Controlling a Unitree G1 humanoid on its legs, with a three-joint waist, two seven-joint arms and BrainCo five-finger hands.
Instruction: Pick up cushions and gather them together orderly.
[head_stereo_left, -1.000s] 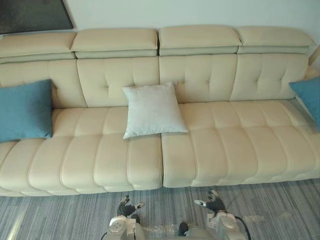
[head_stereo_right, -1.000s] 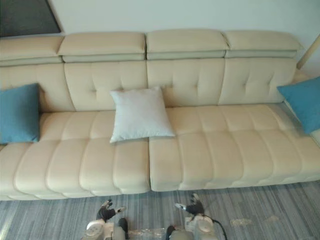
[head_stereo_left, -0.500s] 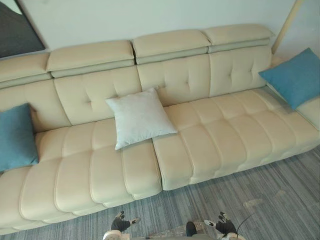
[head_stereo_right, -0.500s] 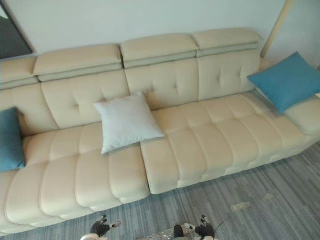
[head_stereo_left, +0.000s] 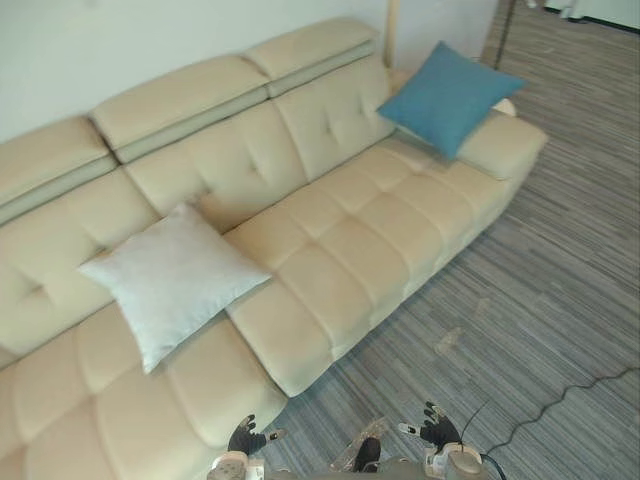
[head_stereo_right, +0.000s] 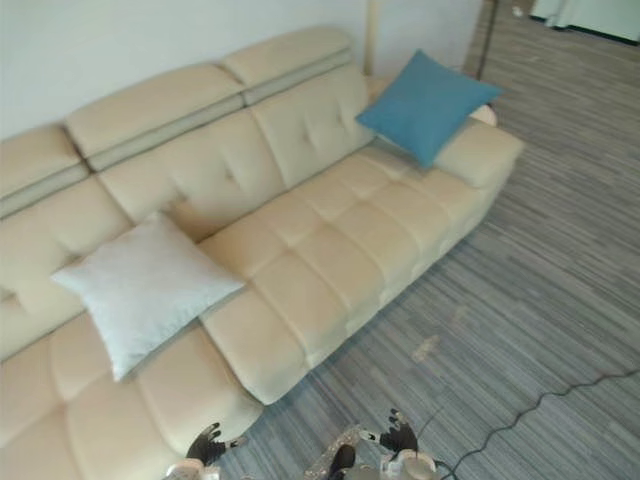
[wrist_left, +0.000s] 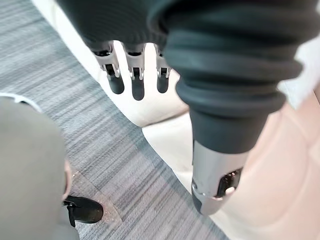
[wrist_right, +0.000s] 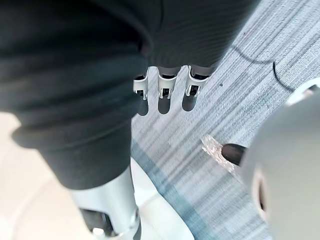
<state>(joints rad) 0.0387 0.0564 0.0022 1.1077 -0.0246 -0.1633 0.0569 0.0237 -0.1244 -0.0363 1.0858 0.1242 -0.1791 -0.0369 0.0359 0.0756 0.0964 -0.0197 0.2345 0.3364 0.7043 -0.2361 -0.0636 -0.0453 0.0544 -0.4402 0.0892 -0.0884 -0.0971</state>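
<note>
Left eye view: sofa (head_stereo_left: 350, 240), white cushion (head_stereo_left: 170, 282), blue cushion (head_stereo_left: 450, 95).
Left hand (head_stereo_left: 245, 438), right hand (head_stereo_left: 436, 428): fingers straight and loose, above carpet (head_stereo_left: 540, 300).

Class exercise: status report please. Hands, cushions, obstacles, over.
Left hand, right hand open, empty, low over carpet. White cushion and blue cushion apart on sofa, untouched. Sofa seat runs between them.

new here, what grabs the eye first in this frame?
A long cream sofa runs diagonally through the head views. A blue cushion is propped at its right end by the armrest, and a white cushion leans on the backrest further left. The left hand and right hand hang empty, fingers relaxed, low over the striped grey carpet.
</note>
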